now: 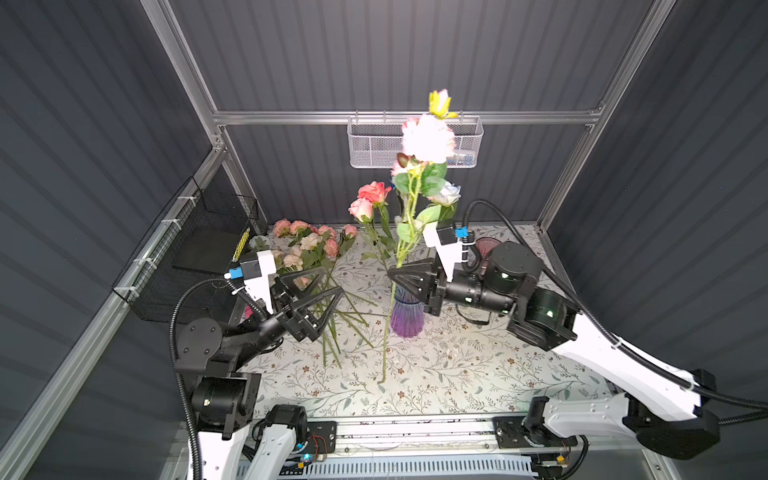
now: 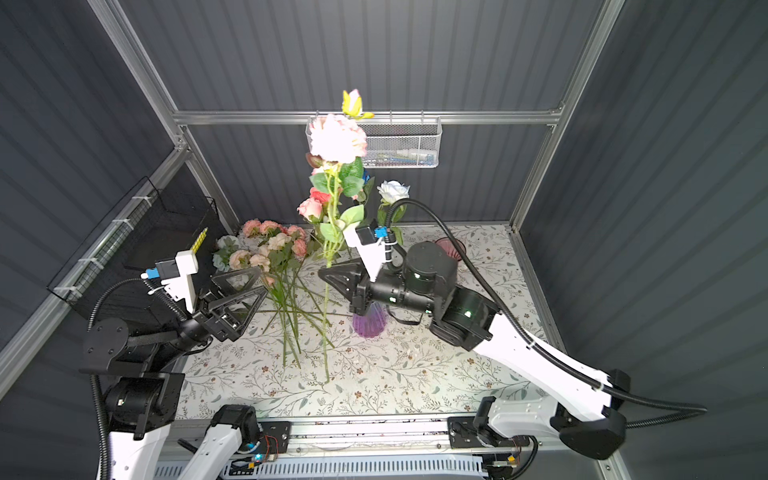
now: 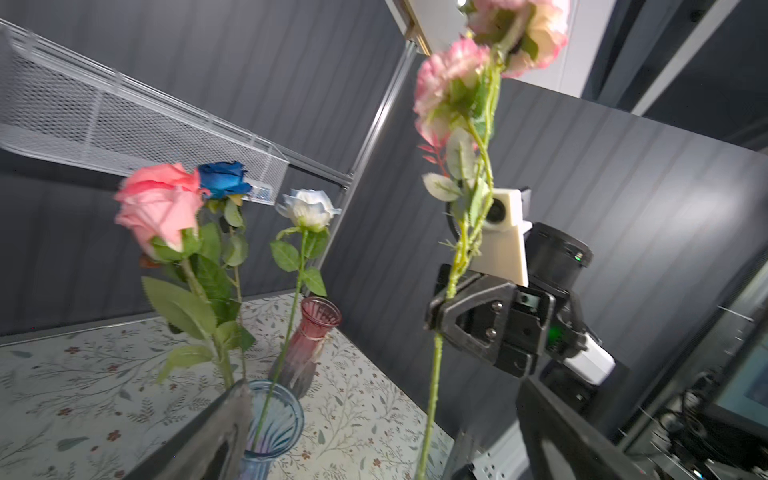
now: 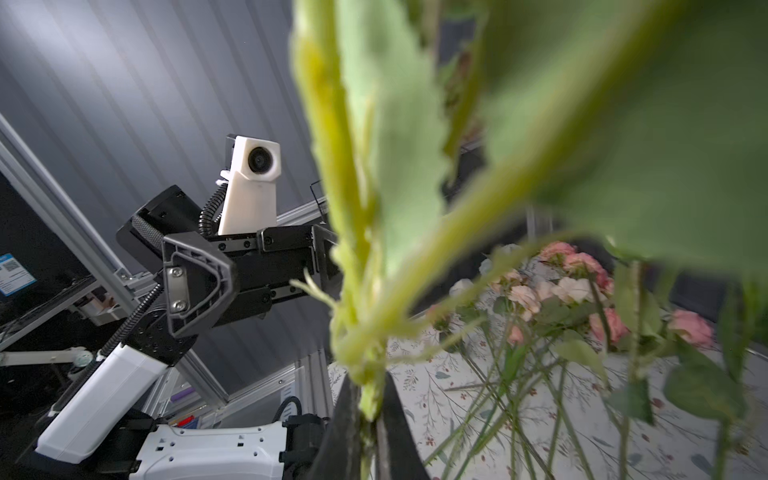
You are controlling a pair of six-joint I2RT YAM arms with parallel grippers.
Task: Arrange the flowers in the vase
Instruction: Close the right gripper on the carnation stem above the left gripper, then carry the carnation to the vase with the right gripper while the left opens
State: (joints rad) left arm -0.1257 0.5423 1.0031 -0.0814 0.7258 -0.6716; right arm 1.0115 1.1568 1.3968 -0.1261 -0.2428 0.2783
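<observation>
Broadly, the counter (image 1: 457, 374) with its leaf-and-blossom print cover carries everything; at its back left lies a loose heap of pink, coral and cream artificial flowers (image 1: 309, 245), their green stems fanned toward the middle. Next in size, a tall pink-and-cream peony spray (image 1: 427, 141) with green leaves stands nearly upright in the air; the right tool (image 1: 391, 275) has its black jaws pressed together on the stem; the stem's lower end hangs outside the vase, in front of it in both top views, and whether it touches the counter I cannot tell. The left tool (image 1: 332, 280) hangs over the heap's stems with its jaws spread wide, gripping nothing. The ribbed purple-blue glass vase (image 1: 407, 320) stands mid-counter, just below the right tool in both top views; it holds two pink roses (image 1: 370, 197), a white rose (image 1: 446, 193) and a deep blue rose (image 3: 224, 179); a smaller red-pink glass vase (image 3: 316, 328) stands behind it, toward the back right.
</observation>
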